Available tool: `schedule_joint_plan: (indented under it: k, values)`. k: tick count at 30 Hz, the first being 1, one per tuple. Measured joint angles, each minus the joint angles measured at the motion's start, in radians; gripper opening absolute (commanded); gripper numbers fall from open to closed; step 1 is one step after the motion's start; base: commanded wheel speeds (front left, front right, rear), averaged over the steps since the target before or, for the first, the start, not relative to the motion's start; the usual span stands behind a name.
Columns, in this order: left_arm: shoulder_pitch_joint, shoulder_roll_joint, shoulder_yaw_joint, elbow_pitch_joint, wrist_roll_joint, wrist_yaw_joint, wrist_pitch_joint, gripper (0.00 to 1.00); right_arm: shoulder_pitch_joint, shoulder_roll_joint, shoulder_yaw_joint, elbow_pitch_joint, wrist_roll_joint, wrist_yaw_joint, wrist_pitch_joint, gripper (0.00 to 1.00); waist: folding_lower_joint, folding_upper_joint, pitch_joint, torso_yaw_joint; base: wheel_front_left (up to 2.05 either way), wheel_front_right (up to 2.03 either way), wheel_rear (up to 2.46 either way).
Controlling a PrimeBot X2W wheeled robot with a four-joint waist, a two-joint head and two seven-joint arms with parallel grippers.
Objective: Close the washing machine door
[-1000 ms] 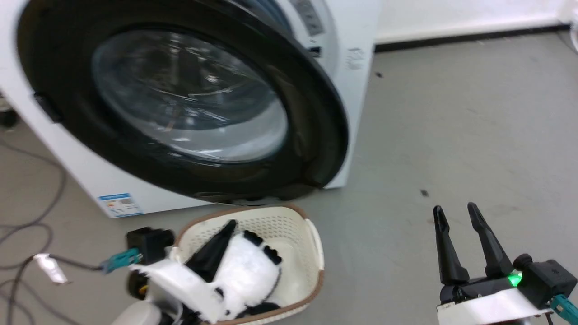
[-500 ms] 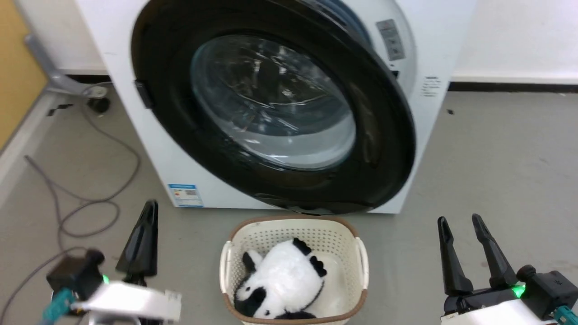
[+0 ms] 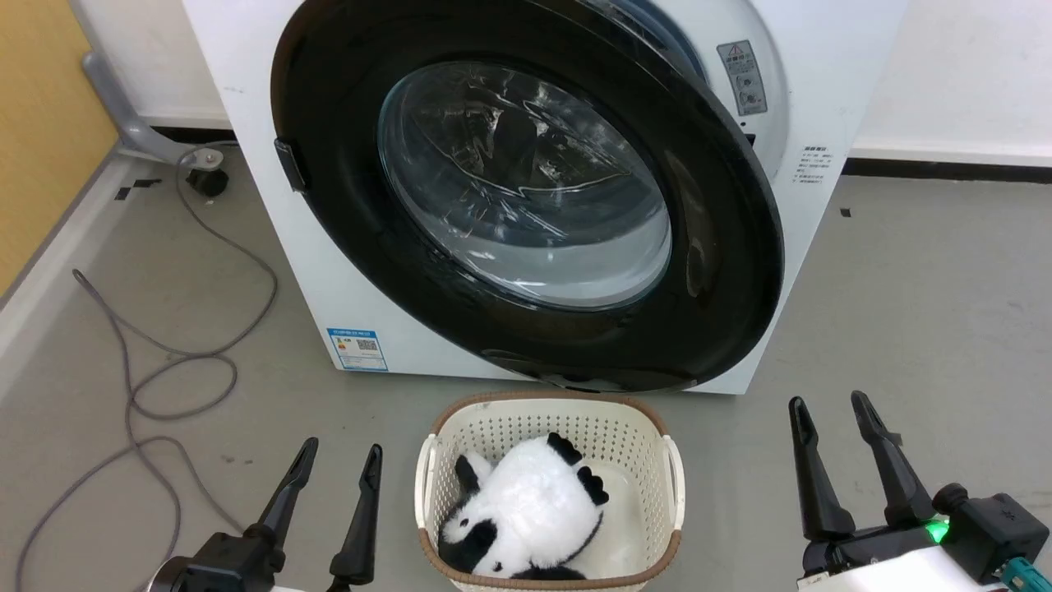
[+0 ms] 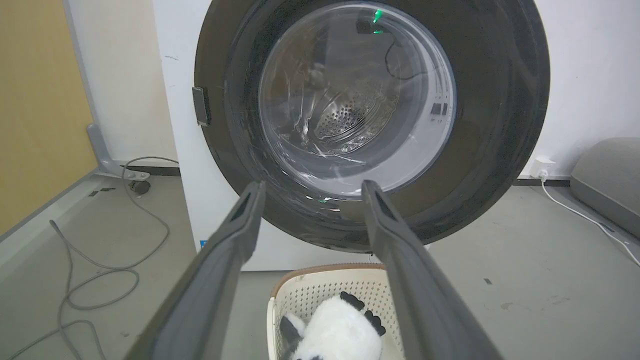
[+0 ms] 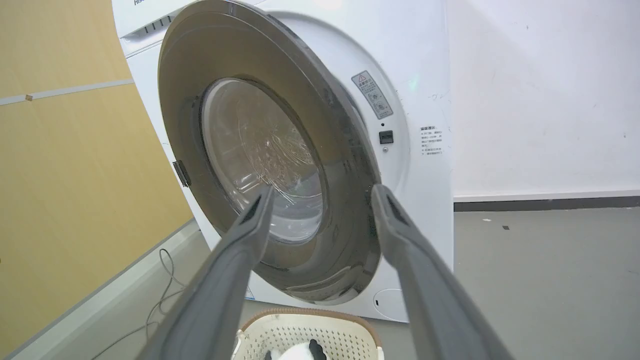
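Door (image 3: 723, 247) hangs ajar; with both pairs of jaws spread and empty, we should press its free right edge squarely toward the machine (image 3: 353, 304) until it latches.

Left gripper (image 3: 342, 449) low left in head view. Fingers (image 3: 278, 497) point up, leaning slightly right, spread apart. Dark wrist block (image 3: 226, 559) is cut by the bottom edge. Right gripper (image 3: 827, 400) low right, fingers up, leaning a bit left, also spread. Green LED (image 3: 935, 508) lit on its wrist housing, white forearm cover (image 3: 896, 567) below, teal connector (image 3: 1027, 567) at the corner. Both wrist views: own fingers apart.
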Motion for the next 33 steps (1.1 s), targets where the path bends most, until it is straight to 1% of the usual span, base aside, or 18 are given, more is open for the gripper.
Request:
schedule_joint_plan:
  k: [3,4,5,9,15,21,27,33]
  values:
    - [-0.002,-0.013,0.005,0.001,0.019,-0.010,0.000,1.00,0.000,-0.012,0.011,0.001,-0.002,0.000,0.000,1.00,0.0000,0.0000,0.011,0.000,0.00,0.00,0.00]
    - [-0.004,-0.017,0.005,0.001,0.026,-0.012,0.000,1.00,0.000,-0.021,0.021,0.002,-0.003,0.000,0.000,0.47,0.0000,0.0000,0.015,0.000,0.00,0.00,0.00]
    - [-0.005,-0.021,0.005,0.001,0.033,-0.012,0.000,1.00,-0.001,-0.031,0.032,0.002,-0.003,0.000,0.000,0.00,0.0000,0.0000,0.020,0.000,0.00,0.00,0.00]
    - [-0.021,-0.036,0.004,0.008,0.043,-0.021,0.000,1.00,-0.012,-0.077,0.065,0.002,-0.003,0.000,0.000,0.00,0.0000,0.0000,0.045,0.005,0.00,0.00,0.00]
    - [-0.063,-0.053,-0.005,0.015,0.052,-0.030,0.000,1.00,-0.116,-0.188,0.169,0.022,-0.007,0.000,0.000,0.00,0.0000,0.0000,0.098,0.026,0.00,0.00,0.00]
    - [-0.108,-0.057,-0.019,0.017,0.060,-0.030,0.000,1.00,-0.267,-0.289,0.248,0.116,0.034,0.000,0.000,0.00,0.0001,0.0000,0.159,0.061,0.00,0.00,0.00]
    - [-0.152,-0.060,-0.027,0.018,0.060,-0.030,0.000,1.00,-0.427,-0.360,0.266,0.201,0.130,0.000,0.033,0.00,0.0001,0.0000,0.223,0.103,0.00,0.00,0.00]
    - [-0.189,-0.067,-0.034,0.017,0.059,-0.030,0.000,1.00,-0.568,-0.433,0.271,0.262,0.198,0.001,0.054,0.00,0.0001,0.0000,0.289,0.146,0.00,0.00,0.00]
